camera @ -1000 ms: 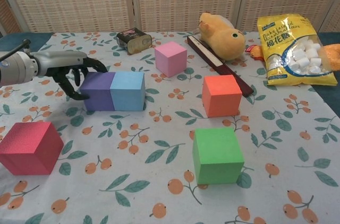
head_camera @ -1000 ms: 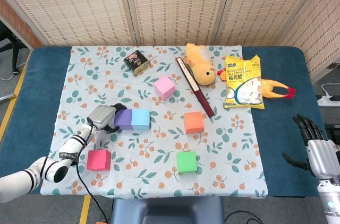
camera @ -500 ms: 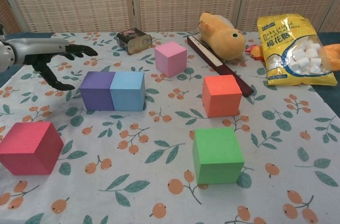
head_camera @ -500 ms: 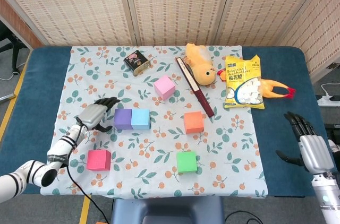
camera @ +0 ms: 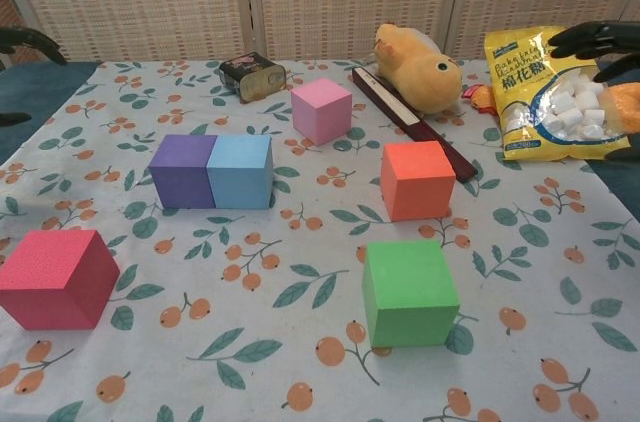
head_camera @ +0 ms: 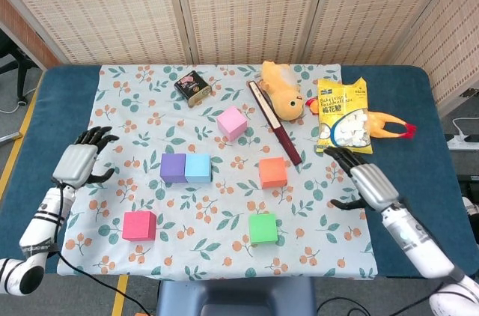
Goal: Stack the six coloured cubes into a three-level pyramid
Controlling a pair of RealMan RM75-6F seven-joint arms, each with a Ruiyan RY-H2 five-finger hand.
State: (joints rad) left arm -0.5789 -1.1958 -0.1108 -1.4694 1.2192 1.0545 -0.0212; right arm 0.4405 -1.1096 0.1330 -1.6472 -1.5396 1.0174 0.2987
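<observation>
Head view: the left hand [head_camera: 78, 162] hovers empty, fingers spread, over the table's [head_camera: 30, 159] left edge, well apart from the red cube [head_camera: 139, 225]. The purple cube [head_camera: 173, 167] and blue cube [head_camera: 198, 167] touch; the pink cube [head_camera: 232, 122], orange cube [head_camera: 272, 172] and green cube [head_camera: 263, 228] stand apart, none stacked. The right hand [head_camera: 364, 180], open and empty, hangs near the marshmallow bag [head_camera: 342, 117], which a sweep toward the orange cube could snag; open cloth lies between cubes.

Bare cloth [head_camera: 224, 196] lies open between the purple [head_camera: 173, 167] and blue [head_camera: 198, 167] pair, which touch, and the orange [head_camera: 273, 172], green [head_camera: 263, 228] and red [head_camera: 139, 225] cubes, all well apart. Behind, the pink cube [head_camera: 232, 122] sits near the dark bar [head_camera: 275, 132], with the duck [head_camera: 281, 89], bag [head_camera: 342, 116] and tin [head_camera: 191, 87] crowding the far edge.
</observation>
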